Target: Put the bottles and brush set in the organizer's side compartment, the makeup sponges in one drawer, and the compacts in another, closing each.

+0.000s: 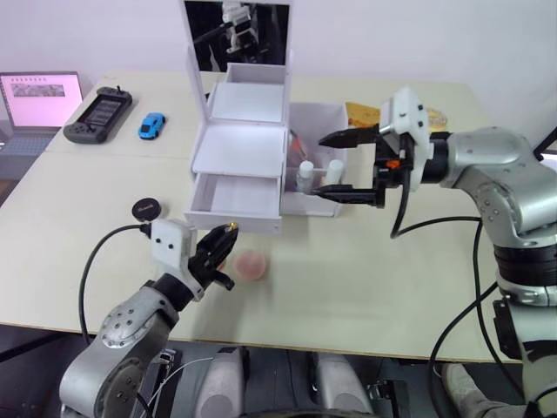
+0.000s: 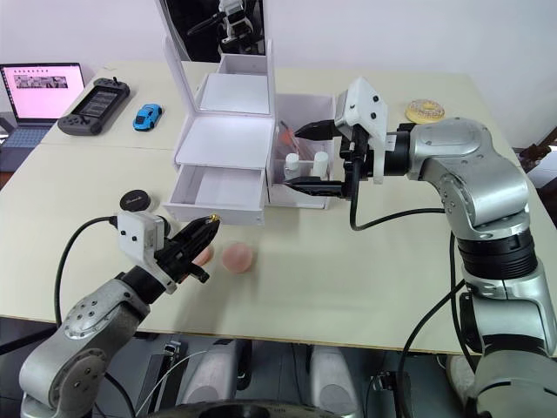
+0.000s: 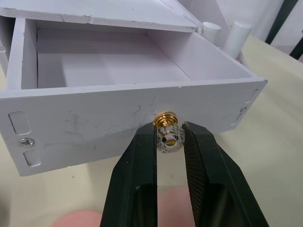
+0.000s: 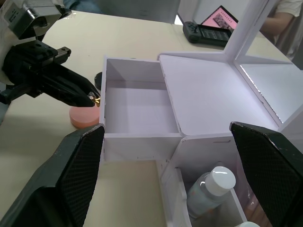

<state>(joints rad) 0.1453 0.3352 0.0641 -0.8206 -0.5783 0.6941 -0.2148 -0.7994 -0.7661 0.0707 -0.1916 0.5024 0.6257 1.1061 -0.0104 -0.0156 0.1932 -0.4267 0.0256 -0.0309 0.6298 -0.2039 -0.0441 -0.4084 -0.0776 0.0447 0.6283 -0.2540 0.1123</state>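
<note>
The white organizer stands mid-table with its mirror lid upright. Its lower drawer is pulled out and empty. My left gripper is shut on that drawer's gold knob. Two pink makeup sponges lie on the table, one beside the gripper and one partly under it. One black compact lies left of the drawer. Two bottles stand in the side compartment, with the brush set behind them. My right gripper hangs open over that compartment.
A laptop, a black game controller and a blue toy car sit at the far left. A ring-shaped pastry and a yellow packet lie behind my right arm. Bare table stretches along the front.
</note>
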